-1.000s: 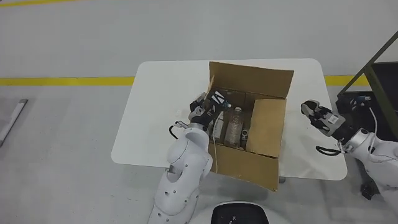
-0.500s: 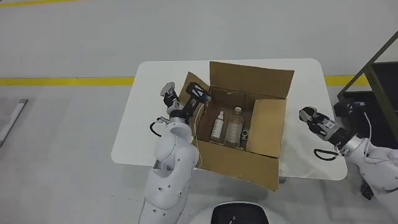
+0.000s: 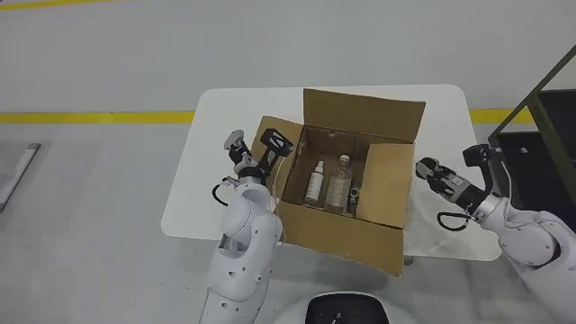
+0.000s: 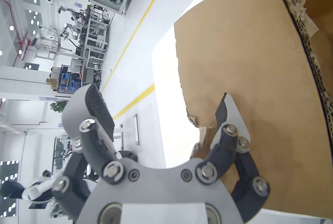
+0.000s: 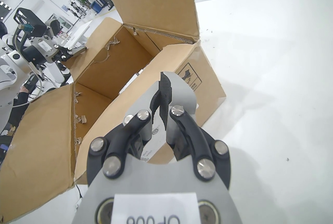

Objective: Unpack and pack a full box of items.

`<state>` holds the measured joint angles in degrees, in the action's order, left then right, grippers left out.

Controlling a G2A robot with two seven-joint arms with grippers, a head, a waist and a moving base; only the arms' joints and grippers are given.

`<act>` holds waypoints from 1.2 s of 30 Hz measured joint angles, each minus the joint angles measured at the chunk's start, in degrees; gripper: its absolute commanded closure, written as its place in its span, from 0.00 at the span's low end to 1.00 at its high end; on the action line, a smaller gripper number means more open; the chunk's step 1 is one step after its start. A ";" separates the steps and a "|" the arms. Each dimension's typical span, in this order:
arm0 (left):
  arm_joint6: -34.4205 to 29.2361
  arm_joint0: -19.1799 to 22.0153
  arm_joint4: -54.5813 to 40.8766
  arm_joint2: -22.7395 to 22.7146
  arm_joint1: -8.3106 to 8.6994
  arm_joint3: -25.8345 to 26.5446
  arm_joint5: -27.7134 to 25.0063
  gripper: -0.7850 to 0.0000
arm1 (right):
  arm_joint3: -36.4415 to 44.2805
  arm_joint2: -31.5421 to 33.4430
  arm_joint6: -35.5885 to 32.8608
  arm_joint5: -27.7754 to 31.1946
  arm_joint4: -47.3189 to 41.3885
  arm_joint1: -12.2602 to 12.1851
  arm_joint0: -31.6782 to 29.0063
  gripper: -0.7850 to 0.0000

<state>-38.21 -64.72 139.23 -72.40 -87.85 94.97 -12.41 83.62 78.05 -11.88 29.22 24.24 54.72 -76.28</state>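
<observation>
While the left gripper [image 4: 156, 102] gapes wide astride the left flap [image 4: 234, 53] edge, the right gripper [image 5: 164, 91], pinched together and empty, has the right flap [image 5: 119, 110] just beyond its fingertips.

Brown cardboard box [image 3: 346, 229] open, sitting mid-way along the white surface [image 3: 234, 112]; far flap [image 3: 364, 112] upright; left flap [image 3: 274, 133] folded outward; right flap [image 3: 387, 183] leaning in over the opening; inside, white bottle [image 3: 315, 183] and clear bottle [image 3: 339, 183] side by side, small dark item [image 3: 354, 197] just beside them.
</observation>
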 measured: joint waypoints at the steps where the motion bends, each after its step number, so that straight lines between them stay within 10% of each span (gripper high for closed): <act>1: -0.14 -0.08 0.02 -0.21 0.02 -0.07 0.08 0.00 | -0.36 -0.35 -0.11 -0.04 0.08 0.12 0.61 1.00; 20: 0.54 -4.26 -0.74 -1.65 0.36 11.16 -2.07 0.00 | -8.07 -4.85 -0.45 2.89 0.82 2.09 10.22 1.00; 36: 6.97 -5.55 -29.28 3.53 -0.48 18.89 -15.72 0.00 | 0.58 7.04 1.77 4.23 -0.34 0.39 -2.16 1.00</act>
<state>-31.24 -70.27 109.95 -68.88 -88.33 113.86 -28.13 84.19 85.09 -10.11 33.45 23.90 55.11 -78.44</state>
